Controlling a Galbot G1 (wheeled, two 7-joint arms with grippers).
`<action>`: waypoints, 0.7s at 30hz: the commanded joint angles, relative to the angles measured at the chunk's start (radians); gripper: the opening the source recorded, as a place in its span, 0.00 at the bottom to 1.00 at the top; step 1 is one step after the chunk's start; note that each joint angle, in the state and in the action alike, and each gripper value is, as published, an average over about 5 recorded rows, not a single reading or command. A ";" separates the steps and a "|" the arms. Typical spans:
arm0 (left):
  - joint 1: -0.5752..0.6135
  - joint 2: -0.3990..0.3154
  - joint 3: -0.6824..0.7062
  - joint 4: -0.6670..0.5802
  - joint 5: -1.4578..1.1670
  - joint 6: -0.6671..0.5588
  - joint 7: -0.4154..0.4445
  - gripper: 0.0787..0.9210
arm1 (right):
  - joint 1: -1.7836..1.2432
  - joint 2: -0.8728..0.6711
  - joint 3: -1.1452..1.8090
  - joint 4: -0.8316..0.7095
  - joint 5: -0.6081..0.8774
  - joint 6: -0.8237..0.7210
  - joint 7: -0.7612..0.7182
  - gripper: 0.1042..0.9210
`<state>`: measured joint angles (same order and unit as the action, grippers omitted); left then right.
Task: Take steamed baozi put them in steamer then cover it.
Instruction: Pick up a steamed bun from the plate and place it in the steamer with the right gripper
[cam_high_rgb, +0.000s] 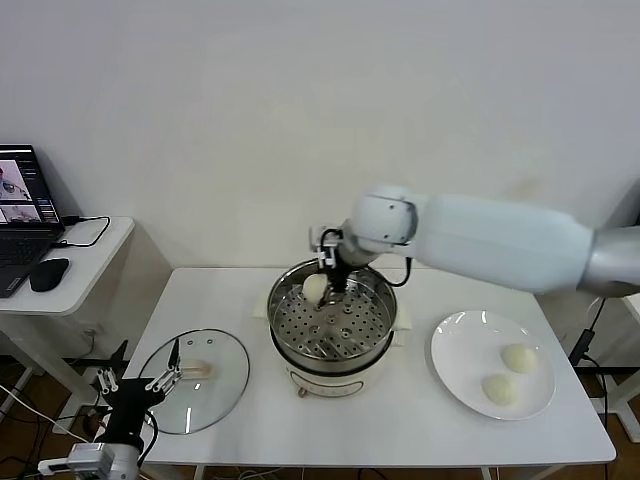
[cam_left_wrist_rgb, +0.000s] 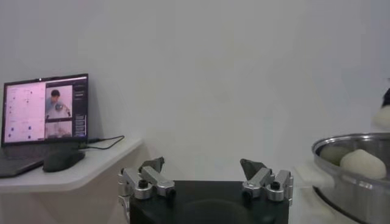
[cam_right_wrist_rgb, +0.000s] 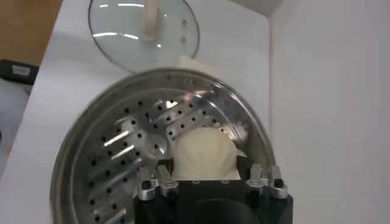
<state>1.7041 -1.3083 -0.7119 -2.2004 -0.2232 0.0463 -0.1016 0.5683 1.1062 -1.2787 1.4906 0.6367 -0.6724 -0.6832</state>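
The steamer (cam_high_rgb: 375, 345) stands mid-table, its perforated tray showing. My right gripper (cam_high_rgb: 331, 280) is above its far left side, shut on a baozi (cam_high_rgb: 314, 288). In the right wrist view the gripper (cam_right_wrist_rgb: 207, 163) has the baozi (cam_right_wrist_rgb: 204, 146) between its fingers, well above the tray. Two more baozi (cam_high_rgb: 519, 357) (cam_high_rgb: 499, 389) lie on the white plate (cam_high_rgb: 460, 345) at the right. The left wrist view shows a baozi (cam_left_wrist_rgb: 363, 163) inside the steamer (cam_left_wrist_rgb: 347, 192). The cover (cam_high_rgb: 225, 385) lies flat on the table at the left and also shows in the right wrist view (cam_right_wrist_rgb: 122, 30). My left gripper (cam_high_rgb: 135, 385) is parked open and empty beside it.
A side desk (cam_high_rgb: 85, 265) at the far left carries a laptop (cam_high_rgb: 20, 215) and a mouse (cam_high_rgb: 48, 273). A white wall runs behind the table. The table front edge (cam_high_rgb: 380, 462) lies close below the steamer and plate.
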 joint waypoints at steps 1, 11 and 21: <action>0.001 -0.001 0.000 0.002 0.000 -0.001 0.001 0.88 | -0.108 0.126 0.003 -0.107 0.002 -0.053 0.051 0.65; 0.000 0.003 -0.013 0.004 -0.002 -0.003 0.001 0.88 | -0.172 0.176 0.024 -0.187 -0.070 -0.045 0.049 0.65; 0.003 0.000 -0.015 0.000 -0.002 -0.003 0.002 0.88 | -0.165 0.146 0.044 -0.174 -0.065 -0.039 0.036 0.77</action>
<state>1.7063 -1.3081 -0.7278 -2.1996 -0.2256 0.0430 -0.0995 0.4179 1.2441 -1.2408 1.3352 0.5836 -0.7057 -0.6462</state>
